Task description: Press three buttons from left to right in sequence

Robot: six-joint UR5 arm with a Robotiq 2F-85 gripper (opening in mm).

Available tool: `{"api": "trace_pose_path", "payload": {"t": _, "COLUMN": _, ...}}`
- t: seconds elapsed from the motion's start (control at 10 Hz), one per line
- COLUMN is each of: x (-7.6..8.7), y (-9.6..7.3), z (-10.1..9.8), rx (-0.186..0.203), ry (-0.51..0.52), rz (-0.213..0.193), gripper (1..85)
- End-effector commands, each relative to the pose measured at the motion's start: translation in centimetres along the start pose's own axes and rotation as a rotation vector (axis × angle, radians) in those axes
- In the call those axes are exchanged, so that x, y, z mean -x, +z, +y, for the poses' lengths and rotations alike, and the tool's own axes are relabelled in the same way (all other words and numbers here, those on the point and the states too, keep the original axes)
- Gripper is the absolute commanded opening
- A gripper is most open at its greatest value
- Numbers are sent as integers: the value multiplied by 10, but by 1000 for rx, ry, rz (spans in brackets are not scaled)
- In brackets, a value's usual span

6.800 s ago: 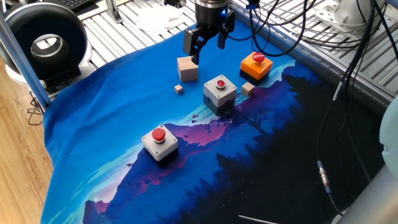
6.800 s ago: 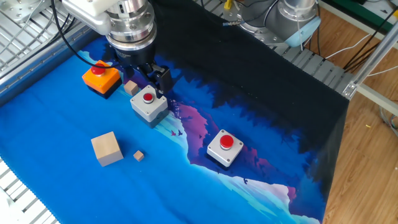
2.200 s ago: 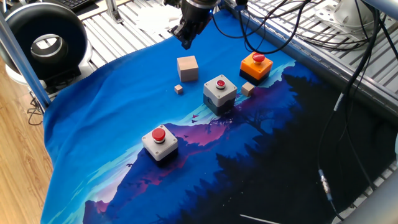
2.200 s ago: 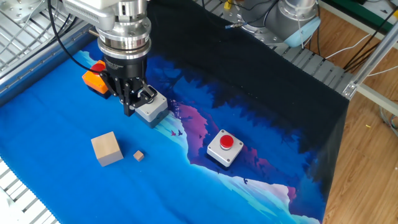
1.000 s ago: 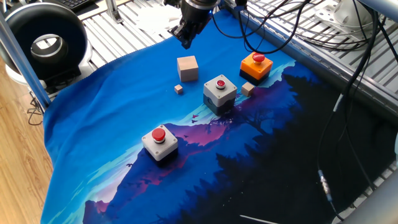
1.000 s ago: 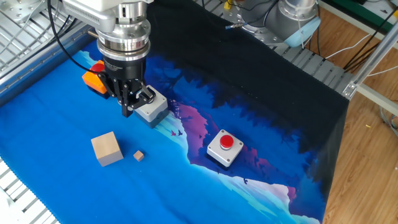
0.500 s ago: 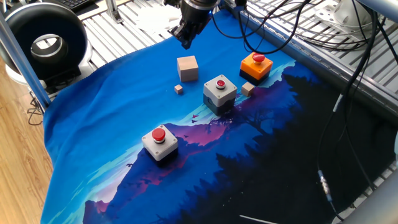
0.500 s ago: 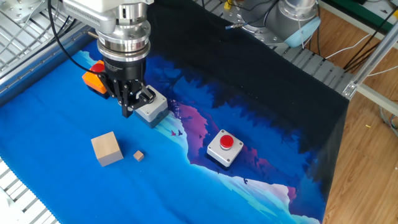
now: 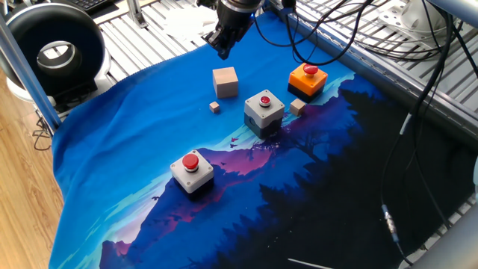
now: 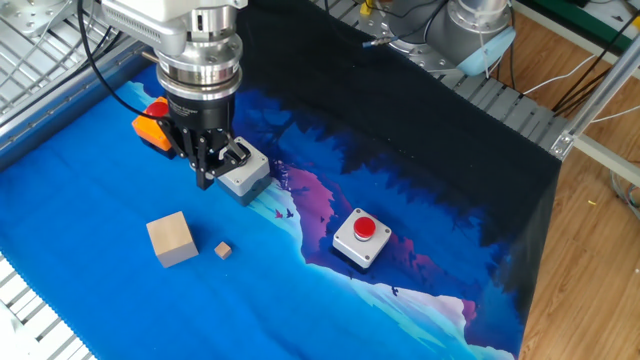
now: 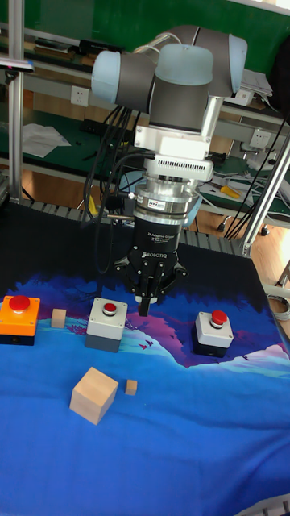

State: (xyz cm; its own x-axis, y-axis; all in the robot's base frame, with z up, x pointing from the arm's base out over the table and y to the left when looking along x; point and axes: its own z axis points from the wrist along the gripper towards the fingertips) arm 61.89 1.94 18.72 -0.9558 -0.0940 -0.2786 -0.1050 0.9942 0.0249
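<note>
Shows the fingers (image 11: pixel 145 300) pinched to a single tip in the tall fixed view, holding nothing, hanging well above the table (image 9: pixel 112 149) and touching no button. Puts all three buttons in a loose row: in the tall fixed view the orange button (image 11: pixel 19 317) at far left, the middle button (image 11: pixel 107 320) left of centre, the third button (image 11: pixel 213 330) right of centre. Places the tip between the middle and third ones in that view, just up and right of the middle button's red cap. Reverses the row in one fixed view, with the third button (image 9: pixel 192 169) at lower left, the middle button (image 9: pixel 264 109) in the centre, the orange button (image 9: pixel 308 78) at upper right, and the fingers (image 9: pixel 223 49) at top centre above the cube (image 9: pixel 225 81). Hides the middle button's cap behind the fingers (image 10: pixel 206 172) in the other fixed view, with most of the orange button (image 10: pixel 150 130) in sight at their left. Leaves the meaning of "left" to the chosen side, so cannot settle which end comes first. Calls, probably, for a sideways shift to an end button, then a straight drop onto its cap. Risks clipping the small block (image 11: pixel 58 318) beside the orange button.
</note>
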Motion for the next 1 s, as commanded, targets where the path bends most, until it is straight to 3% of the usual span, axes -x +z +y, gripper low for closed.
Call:
{"api": "trace_pose_path", "payload": {"t": 0.0, "x": 2, "y": 0, "z": 2, "rx": 11, "ry": 7, "rz": -5, "gripper": 10}}
{"api": "trace_pose_path", "payload": {"t": 0.9, "x": 1, "y": 0, "z": 1, "rx": 8, "ry": 3, "rz": -4, "gripper": 10}}
